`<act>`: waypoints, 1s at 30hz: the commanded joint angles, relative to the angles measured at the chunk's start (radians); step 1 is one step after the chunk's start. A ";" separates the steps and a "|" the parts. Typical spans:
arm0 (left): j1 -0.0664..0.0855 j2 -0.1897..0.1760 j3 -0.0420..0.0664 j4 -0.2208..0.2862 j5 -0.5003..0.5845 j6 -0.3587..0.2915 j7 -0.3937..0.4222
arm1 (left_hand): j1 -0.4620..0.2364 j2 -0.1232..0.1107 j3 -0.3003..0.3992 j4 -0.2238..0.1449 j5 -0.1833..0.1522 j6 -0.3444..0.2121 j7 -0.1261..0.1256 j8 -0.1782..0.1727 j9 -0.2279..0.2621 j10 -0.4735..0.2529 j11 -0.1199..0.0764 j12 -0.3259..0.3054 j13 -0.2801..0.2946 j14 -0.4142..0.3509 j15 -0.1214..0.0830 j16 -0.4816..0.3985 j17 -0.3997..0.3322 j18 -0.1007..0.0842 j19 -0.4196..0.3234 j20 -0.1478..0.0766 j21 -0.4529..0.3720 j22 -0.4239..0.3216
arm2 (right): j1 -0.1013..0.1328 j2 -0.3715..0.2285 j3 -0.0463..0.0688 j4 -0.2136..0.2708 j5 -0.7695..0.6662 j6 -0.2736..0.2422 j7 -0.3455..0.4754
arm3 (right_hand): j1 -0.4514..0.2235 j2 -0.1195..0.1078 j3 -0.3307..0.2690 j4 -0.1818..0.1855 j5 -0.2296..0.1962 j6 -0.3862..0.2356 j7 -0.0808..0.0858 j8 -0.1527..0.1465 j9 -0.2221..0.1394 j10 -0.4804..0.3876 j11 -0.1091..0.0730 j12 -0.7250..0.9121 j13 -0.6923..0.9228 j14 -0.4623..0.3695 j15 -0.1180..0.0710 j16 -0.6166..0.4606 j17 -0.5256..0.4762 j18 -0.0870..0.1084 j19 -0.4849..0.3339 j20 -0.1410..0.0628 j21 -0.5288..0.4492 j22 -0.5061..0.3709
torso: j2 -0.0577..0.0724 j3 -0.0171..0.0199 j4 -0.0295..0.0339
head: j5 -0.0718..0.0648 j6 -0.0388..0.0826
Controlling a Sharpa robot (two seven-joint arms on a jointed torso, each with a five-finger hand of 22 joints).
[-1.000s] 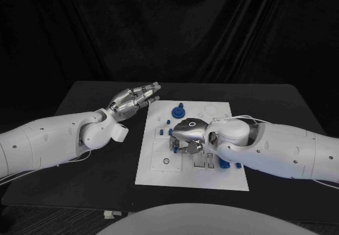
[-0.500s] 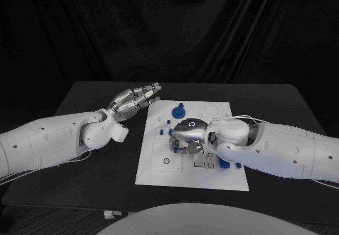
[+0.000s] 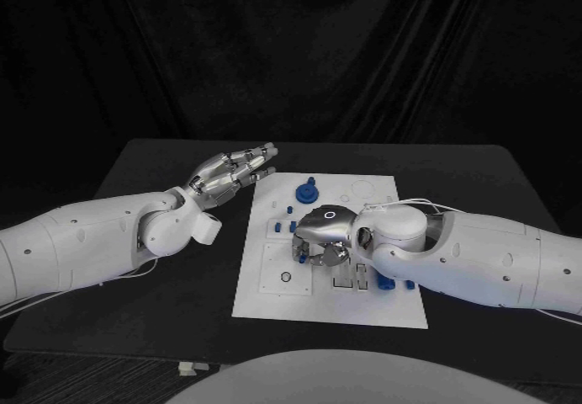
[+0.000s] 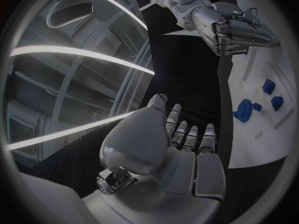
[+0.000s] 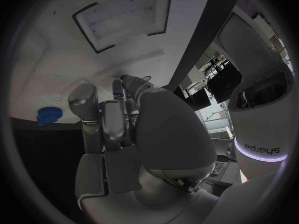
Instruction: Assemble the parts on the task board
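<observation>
The white task board (image 3: 364,307) lies mid-table; it is also in the left wrist view (image 4: 261,129) and the right wrist view (image 5: 37,84). My right hand (image 3: 321,237) is low over the board's middle with its fingers curled down. A bit of blue shows at its fingertips (image 5: 127,78), so it seems to pinch a small blue part. The same hand (image 4: 239,27) looks tightly curled from the left wrist. My left hand (image 3: 230,172) hovers off the board's far left corner, fingers straight and apart, holding nothing. A blue knob (image 3: 308,187) stands at the board's far edge.
Small blue parts (image 3: 282,225) sit left of the right hand, and another (image 3: 386,284) near its wrist. Two blue blocks (image 4: 269,86) lie next to the knob (image 4: 244,109). Bare black table (image 3: 158,303) flanks the board on both sides.
The right hand has dipped very slightly over the board's middle. The left hand has not moved.
</observation>
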 commanded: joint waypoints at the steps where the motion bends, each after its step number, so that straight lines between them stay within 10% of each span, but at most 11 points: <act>1: -0.002 0.001 0.001 0.001 0.003 0.016 0.008 | 0.000 0.010 0.004 0.000 0.002 -0.001 0.004 0.004 0.001 0.002 0.002 0.006 0.000 0.006 0.003 0.004 0.001 0.020 -0.001 0.005 0.002 -0.001 | -0.004 0.000 0.000 -0.001 -0.002 0.021 -0.023 | -0.011 -0.003 0.007 -0.002 0.000 -0.013 0.003 -0.010 -0.003 -0.010 0.002 -0.007 -0.002 -0.003 0.011 -0.008 -0.004 0.005 -0.009 0.000 -0.010 0.110 | 0.000 -0.0001 -0.0002 | 0.001 0.000; 9: -0.002 0.001 0.001 0.000 0.003 0.017 0.007 | 0.000 0.011 0.005 0.000 0.002 -0.001 0.004 0.004 0.001 0.002 0.002 0.006 0.000 0.006 0.004 0.004 0.001 0.020 -0.001 0.005 0.002 -0.001 | -0.005 0.001 0.000 -0.004 -0.002 0.028 -0.019 | -0.055 -0.016 -0.004 0.019 -0.038 -0.097 0.005 -0.049 -0.019 -0.062 0.013 -0.021 -0.003 -0.015 0.023 -0.013 -0.012 0.008 -0.025 0.011 -0.031 0.104 | 0.000 0.0001 -0.0001 | 0.002 0.000; 20: -0.003 0.003 0.001 -0.003 0.003 0.020 0.004 | 0.000 0.011 0.005 0.000 0.002 -0.001 0.005 0.004 0.001 0.002 0.003 0.006 0.000 0.006 0.004 0.004 0.001 0.020 -0.001 0.005 0.002 -0.001 | -0.006 -0.019 0.000 -0.005 -0.002 -0.043 0.007 | -0.083 -0.009 -0.136 0.043 -0.107 -0.338 -0.097 -0.045 -0.079 -0.336 0.038 -0.015 0.002 -0.064 0.019 -0.035 -0.049 0.025 -0.075 0.014 -0.142 0.082 | 0.000 0.0001 0.0001 | 0.004 0.000; 30: -0.003 -0.001 0.001 -0.002 0.003 0.018 0.004 | 0.001 0.012 0.007 -0.001 0.002 0.000 0.005 0.005 0.001 0.002 0.004 0.007 0.000 0.006 0.004 0.004 0.001 0.020 -0.001 0.005 0.002 -0.001 | 0.041 -0.114 0.000 0.057 0.000 -0.233 0.041 | -0.064 -0.003 -0.213 0.115 -0.096 -0.261 -0.101 -0.017 -0.079 -0.404 0.033 0.076 0.002 -0.026 0.012 0.022 0.010 0.009 -0.022 0.009 -0.035 0.107 | 0.001 0.0003 0.0000 | 0.012 0.000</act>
